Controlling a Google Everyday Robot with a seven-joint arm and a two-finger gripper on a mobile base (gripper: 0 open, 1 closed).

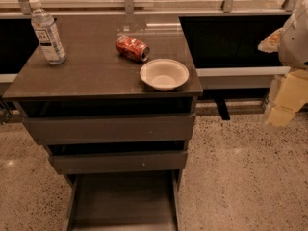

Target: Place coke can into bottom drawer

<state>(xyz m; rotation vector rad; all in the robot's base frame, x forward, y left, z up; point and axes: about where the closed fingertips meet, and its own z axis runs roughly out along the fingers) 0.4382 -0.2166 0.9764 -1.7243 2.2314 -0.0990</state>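
While the coke can (132, 48) lies on its side on the desk (91, 76), just behind and left of the white bowl (164, 74), the hand (281, 105) hangs well to the right of the bowl, beyond the desk's edge. It is open. The can's long axis runs roughly left to right, with a silver end toward the bowl. The bottom drawer (125, 201) stands open below the bowl.
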